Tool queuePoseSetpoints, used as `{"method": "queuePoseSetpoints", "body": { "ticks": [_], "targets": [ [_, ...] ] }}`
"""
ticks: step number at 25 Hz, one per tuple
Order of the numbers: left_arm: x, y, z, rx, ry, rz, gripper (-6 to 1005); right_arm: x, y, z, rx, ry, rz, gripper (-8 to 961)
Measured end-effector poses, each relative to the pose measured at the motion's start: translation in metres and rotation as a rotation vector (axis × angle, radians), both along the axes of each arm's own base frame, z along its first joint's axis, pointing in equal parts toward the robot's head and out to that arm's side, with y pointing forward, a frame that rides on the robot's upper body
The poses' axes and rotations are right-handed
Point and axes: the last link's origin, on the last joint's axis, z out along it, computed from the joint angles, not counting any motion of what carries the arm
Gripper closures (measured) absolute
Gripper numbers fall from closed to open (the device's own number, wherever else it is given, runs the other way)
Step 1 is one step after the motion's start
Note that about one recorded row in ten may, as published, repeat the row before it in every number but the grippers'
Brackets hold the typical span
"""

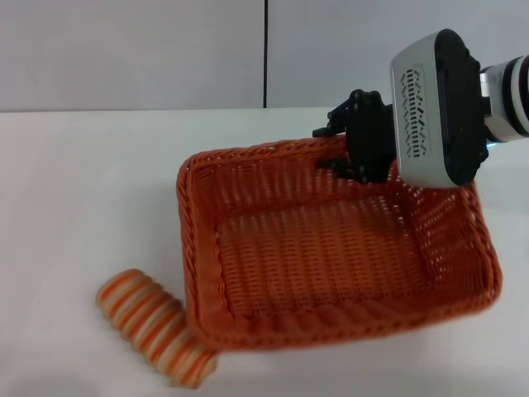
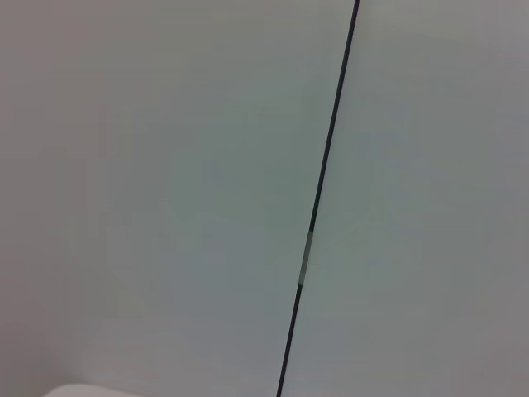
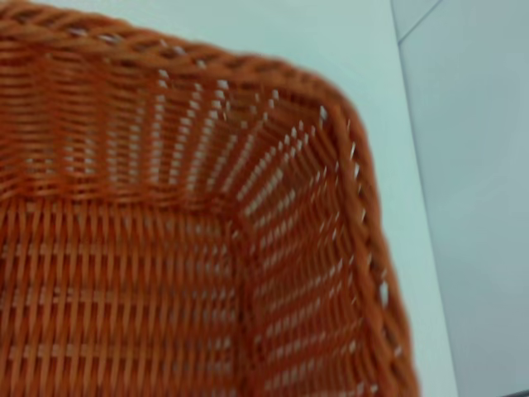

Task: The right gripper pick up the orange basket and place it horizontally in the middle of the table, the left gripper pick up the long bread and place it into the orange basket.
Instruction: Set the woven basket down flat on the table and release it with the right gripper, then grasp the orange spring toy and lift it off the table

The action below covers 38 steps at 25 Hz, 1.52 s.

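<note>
Two black fingers of the right gripper (image 1: 357, 169) clamp the orange basket (image 1: 331, 248) far rim

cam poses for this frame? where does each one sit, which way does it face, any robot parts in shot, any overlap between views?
Head: up high, looking forward and down at the table, basket and bread; right gripper at the basket's far rim shows.
Left wrist: faces a plain wall with a dark seam; no robot parts.
Right wrist: just above the basket, aimed into an inside corner; no fingers visible.
Shared: head and right wrist both show the basket.
</note>
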Motion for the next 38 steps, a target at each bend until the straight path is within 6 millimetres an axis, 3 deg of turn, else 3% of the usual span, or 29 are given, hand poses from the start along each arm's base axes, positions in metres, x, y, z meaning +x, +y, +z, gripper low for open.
{"method": "queuePoseSetpoints", "body": {
  "ticks": [6, 9, 13, 17, 19, 21, 22, 25, 28, 29, 30, 32, 33, 34, 38],
  "targets": [
    [0.002, 0.000, 0.000, 0.004, 0.000, -0.011, 201, 0.000, -0.001, 0.005, 0.035, 0.022, -0.007, 549],
    [0.002, -0.001, 0.002, 0.008, 0.003, -0.019, 201, -0.007, -0.001, 0.015, 0.080, 0.052, -0.002, 530],
    [0.008, -0.005, 0.012, -0.018, -0.039, -0.108, 201, -0.018, -0.002, 0.047, 0.198, 0.172, -0.026, 518],
    [0.009, -0.004, 0.020, -0.062, -0.072, -0.158, 201, -0.021, -0.007, 0.084, 0.288, 0.423, -0.083, 518],
    [0.011, -0.001, 0.046, -0.196, -0.143, -0.247, 201, -0.017, -0.013, 0.106, 0.318, 0.589, -0.114, 519],
    [0.013, 0.000, 0.051, -0.227, -0.160, -0.261, 201, -0.006, -0.020, 0.124, 0.347, 0.736, -0.148, 519],
    [0.016, 0.005, 0.071, -0.338, -0.196, -0.296, 201, 0.002, -0.025, 0.133, 0.364, 0.811, -0.169, 519],
    [0.018, 0.011, 0.089, -0.434, -0.218, -0.305, 201, 0.027, -0.043, 0.149, 0.379, 1.002, -0.221, 519],
    [0.018, 0.015, 0.094, -0.485, -0.234, -0.301, 201, 0.052, -0.060, 0.154, 0.376, 1.123, -0.262, 519],
    [0.020, 0.033, 0.109, -0.672, -0.268, -0.276, 201, 0.063, -0.067, 0.155, 0.371, 1.162, -0.275, 519],
    [0.023, 0.039, 0.111, -0.744, -0.268, -0.277, 201, 0.073, -0.073, 0.155, 0.368, 1.196, -0.288, 519],
    [0.023, 0.039, 0.111, -0.744, -0.268, -0.277, 201, 0.092, -0.084, 0.155, 0.366, 1.255, -0.308, 519],
    [0.027, 0.045, 0.112, -0.826, -0.260, -0.278, 201, 0.104, -0.091, 0.156, 0.370, 1.291, -0.318, 519],
    [0.038, 0.064, 0.117, -1.028, -0.193, -0.211, 201, 0.115, -0.099, 0.155, 0.371, 1.328, -0.328, 519],
    [0.048, 0.083, 0.117, -1.170, -0.103, -0.115, 201, 0.150, -0.122, 0.154, 0.418, 1.447, -0.364, 519]
  ]
}}
